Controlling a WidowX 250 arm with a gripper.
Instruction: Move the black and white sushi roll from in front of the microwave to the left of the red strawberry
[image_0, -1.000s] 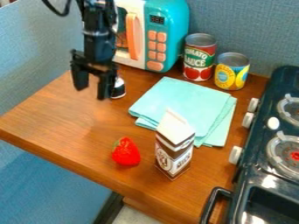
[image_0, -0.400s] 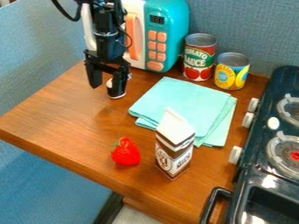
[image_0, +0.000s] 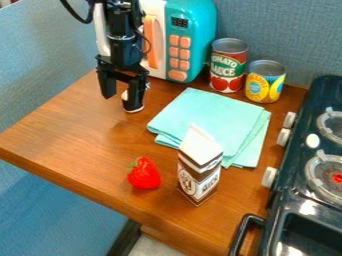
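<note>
The gripper (image_0: 121, 92) hangs over the back left of the wooden table, in front of the toy microwave. Its two fingers point down and stand apart, so it is open. A small black-and-white object (image_0: 133, 109) stands behind the right finger, which covers most of it; whether they touch, I cannot tell. Toward the front lie a red strawberry (image_0: 144, 174) and, to its right, an upright brown-and-white milk carton (image_0: 198, 172). A folded turquoise cloth (image_0: 208, 120) is spread behind the carton.
The teal-and-white microwave (image_0: 190, 45) stands at the back, with a tomato sauce can (image_0: 228, 67) and a yellow-and-blue can (image_0: 265, 84) to its right. A dark toy stove (image_0: 300, 200) with knobs and a black handle borders the table's right side.
The gripper has shifted a short way right, so its right finger now covers more of the small black-and-white object. Between the last two frames it hardly moved.
</note>
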